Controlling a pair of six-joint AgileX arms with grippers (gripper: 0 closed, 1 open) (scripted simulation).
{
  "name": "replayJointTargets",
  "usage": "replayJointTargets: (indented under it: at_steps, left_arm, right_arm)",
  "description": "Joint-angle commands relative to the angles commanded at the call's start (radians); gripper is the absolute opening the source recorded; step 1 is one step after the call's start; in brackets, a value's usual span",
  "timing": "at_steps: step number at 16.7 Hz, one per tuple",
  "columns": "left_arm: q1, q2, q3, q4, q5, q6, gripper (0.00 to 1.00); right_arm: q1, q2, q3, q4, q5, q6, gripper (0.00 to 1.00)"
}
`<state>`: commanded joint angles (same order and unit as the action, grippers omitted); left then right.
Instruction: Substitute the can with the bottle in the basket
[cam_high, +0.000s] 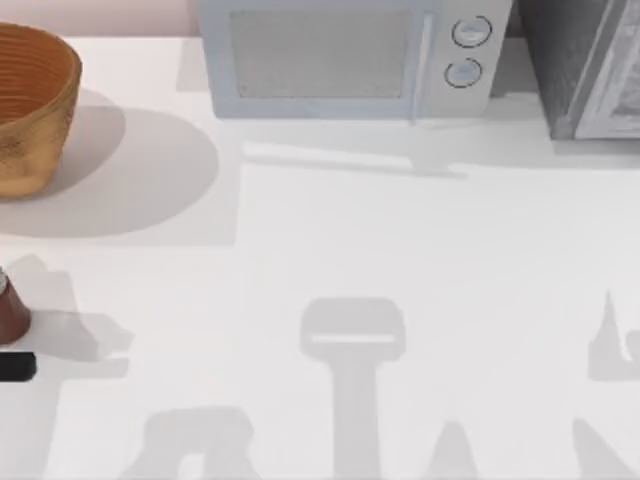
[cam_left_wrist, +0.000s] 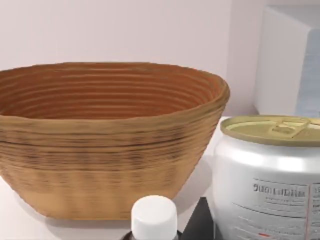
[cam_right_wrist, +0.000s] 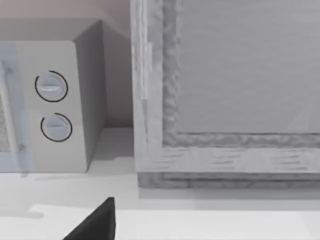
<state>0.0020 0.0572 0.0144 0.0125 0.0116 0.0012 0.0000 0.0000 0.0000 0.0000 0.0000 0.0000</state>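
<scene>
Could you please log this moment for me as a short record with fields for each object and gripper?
basket: large round orange-brown woven wicker basket, far left of the table, nothing visible inside from the left wrist view
can: silver-white cylinder with dull gold top, upright on the table outside the basket
bottle: small reddish-brown bottle with white cap, at the table's left edge
backdrop: white microwave along the far edge
left gripper: dark part near the bottle

White table (cam_high: 400, 250) carries basket (cam_high: 30, 110), bottle (cam_high: 10, 312), microwave (cam_high: 350, 55)
</scene>
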Motion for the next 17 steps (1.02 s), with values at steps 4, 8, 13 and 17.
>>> replayJointTargets:
  at_steps: [4, 8, 13, 17]
  left_arm:
    - [-0.015, 0.188, 0.073, 0.076, 0.065, 0.001, 0.0]
    - [-0.059, 0.468, 0.207, 0.216, 0.19, 0.008, 0.0]
    - [-0.141, 0.903, 0.428, 0.45, 0.405, 0.019, 0.0]
    - [-0.215, 1.284, 0.623, 0.659, 0.599, 0.025, 0.0]
  right_arm:
    - [0.0, 0.0, 0.0, 0.0, 0.0, 0.0, 1.0]
    - [0.0, 0.0, 0.0, 0.0, 0.0, 0.0, 1.0]
    - [0.0, 0.0, 0.0, 0.0, 0.0, 0.0, 1.0]
    - [0.0, 0.0, 0.0, 0.0, 0.0, 0.0, 1.0]
